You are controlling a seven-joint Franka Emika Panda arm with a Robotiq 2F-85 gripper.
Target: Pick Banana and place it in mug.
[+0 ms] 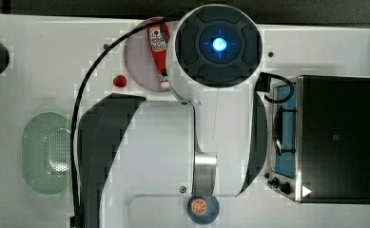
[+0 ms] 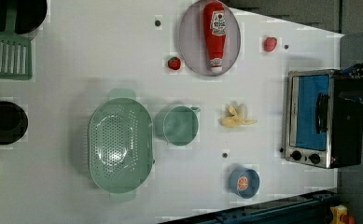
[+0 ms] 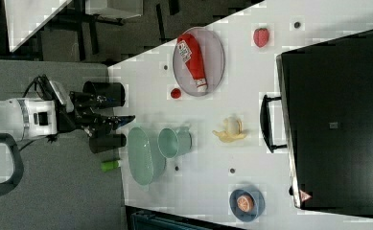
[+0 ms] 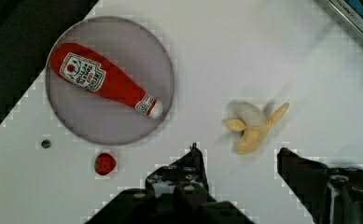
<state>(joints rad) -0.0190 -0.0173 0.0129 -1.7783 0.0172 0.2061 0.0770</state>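
The banana (image 2: 237, 116) is pale yellow and half peeled, and lies on the white table between the mug and the toaster oven. It also shows as the banana (image 3: 229, 130) and the banana (image 4: 251, 128). The teal mug (image 2: 179, 125) stands upright and empty beside the colander; in the right view the mug (image 3: 173, 142) is to the banana's left. My gripper (image 3: 121, 120) hangs well above the table with nothing in it. In the wrist view the gripper (image 4: 244, 163) is open, its two dark fingers (image 4: 188, 175) set wide, and the banana lies just beyond the gap.
A pale green colander (image 2: 120, 140) stands against the mug. A ketchup bottle (image 2: 215, 35) lies on a grey plate (image 2: 188, 42), with a strawberry (image 2: 174, 63) beside it and another strawberry (image 2: 270, 44) further off. A toaster oven (image 2: 317, 119) and a blue dish (image 2: 251, 189) with an orange slice flank the banana.
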